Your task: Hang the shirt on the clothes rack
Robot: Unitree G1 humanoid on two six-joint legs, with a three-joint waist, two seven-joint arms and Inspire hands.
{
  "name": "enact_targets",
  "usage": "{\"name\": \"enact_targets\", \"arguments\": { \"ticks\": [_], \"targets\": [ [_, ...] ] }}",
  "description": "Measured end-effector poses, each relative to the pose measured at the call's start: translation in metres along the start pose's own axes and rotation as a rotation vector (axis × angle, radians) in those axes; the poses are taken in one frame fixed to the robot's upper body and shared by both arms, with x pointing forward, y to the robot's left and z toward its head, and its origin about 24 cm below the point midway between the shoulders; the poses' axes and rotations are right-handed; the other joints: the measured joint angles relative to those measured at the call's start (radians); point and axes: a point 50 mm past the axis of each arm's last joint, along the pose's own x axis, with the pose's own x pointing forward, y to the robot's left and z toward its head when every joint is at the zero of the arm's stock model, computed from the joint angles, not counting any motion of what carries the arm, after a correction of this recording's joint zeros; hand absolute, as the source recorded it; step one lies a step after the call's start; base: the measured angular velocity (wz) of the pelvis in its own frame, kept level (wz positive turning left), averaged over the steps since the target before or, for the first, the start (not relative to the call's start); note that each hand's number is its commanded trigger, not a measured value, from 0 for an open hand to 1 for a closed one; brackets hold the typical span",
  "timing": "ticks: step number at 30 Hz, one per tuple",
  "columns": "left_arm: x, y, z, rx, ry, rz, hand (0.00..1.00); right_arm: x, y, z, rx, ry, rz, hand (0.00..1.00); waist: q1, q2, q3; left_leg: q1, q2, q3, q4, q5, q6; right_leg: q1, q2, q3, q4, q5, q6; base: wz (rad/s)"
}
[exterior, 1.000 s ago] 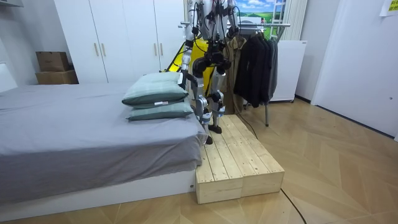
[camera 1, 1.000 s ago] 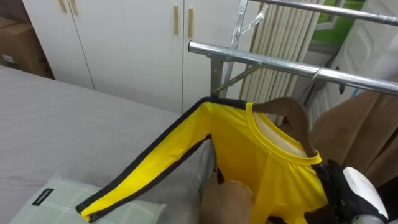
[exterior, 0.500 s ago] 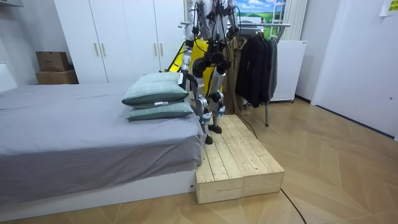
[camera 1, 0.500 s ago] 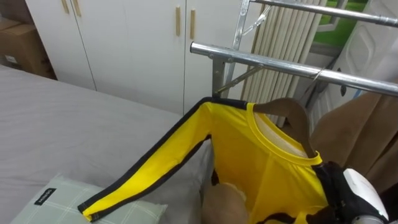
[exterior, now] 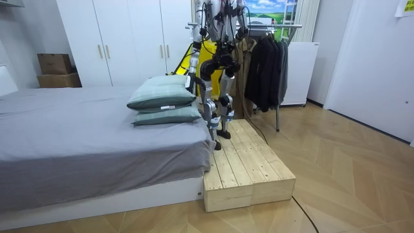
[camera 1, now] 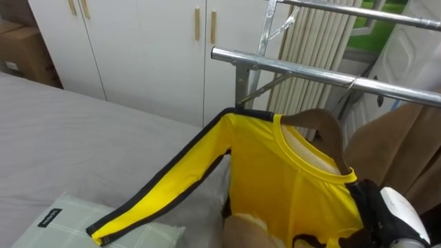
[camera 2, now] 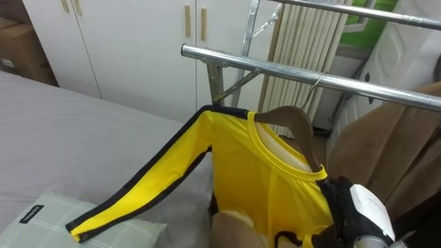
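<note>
A yellow long-sleeved shirt (camera 1: pixel 289 186) with black stripes hangs on a wooden hanger (camera 1: pixel 322 122). The hanger's wire hook reaches up to the silver rail (camera 1: pixel 303 69) of the clothes rack. One sleeve trails down to the left over the pillow (camera 1: pixel 62 220). My right hand (camera 1: pixel 368 203) is at the shirt's right shoulder, with its fingers hidden behind the cloth. A tan rounded shape (camera 1: pixel 244 231) shows at the lower edge under the shirt; I cannot tell what it is. In the room view my left arm (exterior: pixel 192 65) hangs down by the pillows, the hand too small to read.
I stand on a wooden platform (exterior: pixel 246 168) between the grey bed (camera 1: pixel 83 138) and the rack. A brown coat (camera 1: pixel 400 151) hangs to the right of the shirt, with dark coats (exterior: pixel 265 65) further along. White wardrobe doors (camera 1: pixel 138 41) stand behind.
The tan shape under the shirt has sunk lower towards the bottom edge. The shirt, hanger and right hand have hardly moved.
</note>
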Motion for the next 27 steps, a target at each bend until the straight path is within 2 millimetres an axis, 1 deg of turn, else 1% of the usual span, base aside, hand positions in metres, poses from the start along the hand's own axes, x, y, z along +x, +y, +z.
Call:
{"name": "enact_targets", "arguments": {
  "ticks": [3, 9, 11, 14, 15, 17, 18, 22, 27],
  "targets": [
    [0.0, 0.0, -0.001, -0.001, 0.002, 0.0, 0.0, 0.0, 0.0, 0.0, 0.056, 0.002, 0.005, 0.0, -0.005, -0.003, 0.0011, 0.0, -0.002, -0.002, 0.0, 0.0, 0.0, -0.002, 0.0, 0.001, 0.009, -0.005, 0.0, 0.01],
    [0.0, -0.002, -0.005, -0.003, 0.012, -0.004, 0.0, 0.0, -0.004, 0.006, 0.089, -0.026, -0.01, 0.0, -0.025, -0.003, 0.0008, -0.001, -0.004, -0.002, 0.0, -0.001, 0.002, -0.004, 0.0, 0.007, 0.009, -0.01, 0.003, 0.01],
    [0.0, -0.002, -0.006, -0.002, 0.013, -0.004, 0.0, 0.0, -0.004, 0.006, 0.111, -0.026, -0.015, 0.0, -0.025, -0.005, 0.0001, -0.001, -0.004, -0.001, -0.001, -0.002, 0.002, -0.005, 0.001, 0.015, 0.009, -0.01, 0.003, 0.0],
    [0.0, -0.002, -0.008, -0.001, 0.016, -0.004, 0.0, 0.0, -0.004, 0.005, 0.174, -0.022, -0.016, 0.0, -0.027, -0.005, -0.0004, 0.0, -0.004, 0.001, -0.001, -0.002, 0.002, -0.004, 0.003, 0.022, 0.009, -0.01, 0.005, 0.0],
    [0.0, -0.003, -0.009, -0.001, 0.019, -0.005, 0.0, 0.0, -0.005, 0.005, 0.205, -0.02, -0.025, 0.0, -0.033, -0.005, -0.0006, 0.0, -0.004, -0.001, 0.0, -0.003, 0.003, -0.003, 0.003, 0.025, 0.01, -0.012, 0.007, 0.0],
    [0.0, -0.004, -0.012, -0.002, 0.025, -0.009, 0.0, 0.0, -0.008, 0.005, 0.247, -0.017, -0.054, 0.0, -0.044, -0.005, -0.0007, 0.0, -0.005, -0.003, 0.0, -0.003, 0.004, -0.001, 0.003, 0.026, 0.013, -0.014, 0.008, 0.0],
    [0.0, -0.006, -0.014, -0.003, 0.03, -0.013, 0.0, -0.001, -0.013, 0.005, 0.278, -0.022, -0.083, 0.0, -0.053, -0.005, -0.0007, 0.0, -0.006, -0.002, -0.001, -0.003, 0.004, 0.0, 0.002, 0.026, 0.014, -0.014, 0.008, -0.05],
    [0.0, -0.006, -0.019, -0.006, 0.033, -0.013, 0.0, -0.007, -0.029, 0.002, 0.352, -0.029, -0.21, 0.0, -0.065, -0.007, -0.0021, 0.002, -0.006, -0.002, 0.0, -0.005, 0.005, -0.003, 0.003, 0.028, 0.016, -0.016, 0.01, -0.02],
    [0.0, -0.007, -0.019, -0.007, 0.033, -0.013, 0.0, -0.01, -0.031, -0.004, 0.367, -0.002, -0.266, 0.0, -0.068, -0.006, -0.0016, 0.002, -0.007, 0.005, 0.001, -0.006, 0.005, -0.005, 0.004, 0.027, 0.016, -0.016, 0.011, 0.0]
  ]
}}
